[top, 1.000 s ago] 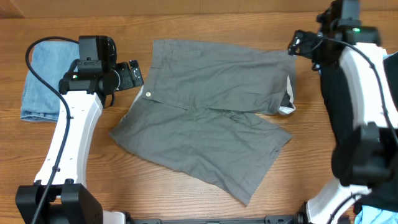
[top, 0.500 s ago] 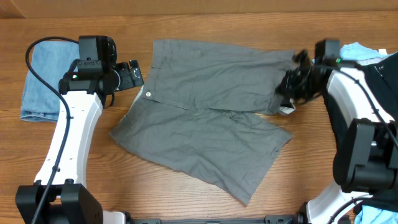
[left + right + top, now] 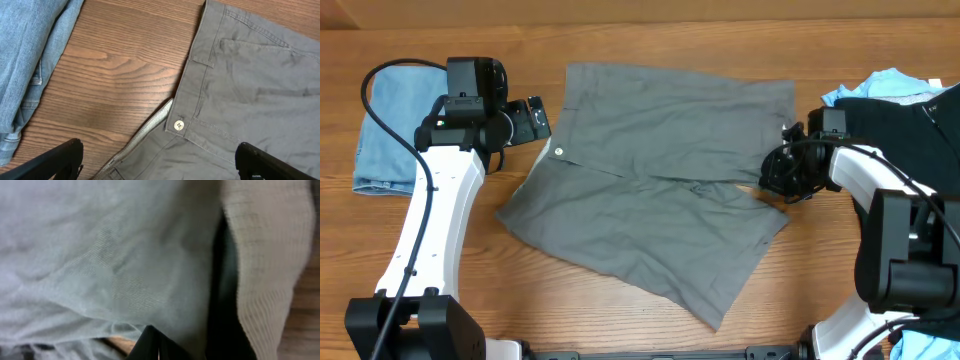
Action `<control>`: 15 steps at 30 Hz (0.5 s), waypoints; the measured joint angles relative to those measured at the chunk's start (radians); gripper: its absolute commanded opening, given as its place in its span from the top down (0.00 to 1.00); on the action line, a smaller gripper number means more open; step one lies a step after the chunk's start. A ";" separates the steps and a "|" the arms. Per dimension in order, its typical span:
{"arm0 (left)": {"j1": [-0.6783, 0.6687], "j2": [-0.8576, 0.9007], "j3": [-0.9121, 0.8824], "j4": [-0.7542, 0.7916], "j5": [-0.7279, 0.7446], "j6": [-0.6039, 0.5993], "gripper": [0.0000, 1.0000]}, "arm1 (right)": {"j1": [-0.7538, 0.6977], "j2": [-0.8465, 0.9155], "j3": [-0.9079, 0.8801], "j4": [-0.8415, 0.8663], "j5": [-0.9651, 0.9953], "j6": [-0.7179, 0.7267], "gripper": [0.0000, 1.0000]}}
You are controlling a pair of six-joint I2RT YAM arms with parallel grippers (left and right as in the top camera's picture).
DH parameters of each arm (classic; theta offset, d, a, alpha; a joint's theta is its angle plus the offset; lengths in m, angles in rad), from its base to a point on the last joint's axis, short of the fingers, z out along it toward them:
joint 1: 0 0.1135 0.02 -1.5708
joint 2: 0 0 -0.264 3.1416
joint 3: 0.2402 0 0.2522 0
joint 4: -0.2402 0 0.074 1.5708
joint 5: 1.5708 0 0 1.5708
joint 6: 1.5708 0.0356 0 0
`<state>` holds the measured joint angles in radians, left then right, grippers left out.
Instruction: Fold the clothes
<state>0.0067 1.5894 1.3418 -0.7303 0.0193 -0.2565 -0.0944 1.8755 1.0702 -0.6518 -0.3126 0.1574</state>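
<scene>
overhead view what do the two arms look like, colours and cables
Both have smooth white link shells and black joint housings: left arm, right arm. The left gripper and right gripper are black. A thin black cable loops beside the left arm.

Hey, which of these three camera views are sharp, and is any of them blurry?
Overhead: evenly lit and sharp across the grey shorts. Left wrist: crisp, button and table clear, fingers dark at the bottom. Right wrist: too close, fabric soft and blurred, filling the frame.
</scene>
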 measured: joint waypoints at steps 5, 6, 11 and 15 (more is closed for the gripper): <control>0.000 0.000 0.000 0.000 0.000 0.000 0.00 | 0.000 -0.010 0.000 0.001 0.065 0.079 0.92; 0.000 0.000 0.000 0.000 0.000 0.000 0.00 | 0.000 -0.011 -0.001 0.015 0.078 0.092 0.91; 0.000 0.000 0.000 0.000 0.000 0.000 0.00 | 0.000 -0.012 -0.005 0.117 0.163 0.123 0.91; 0.000 0.000 0.000 0.000 0.000 0.000 0.00 | 0.000 -0.012 -0.005 0.136 0.209 0.127 0.86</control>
<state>0.0067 1.5894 1.3418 -0.7303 0.0193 -0.2565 -0.0948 1.8637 1.0657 -0.5159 -0.1032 0.2840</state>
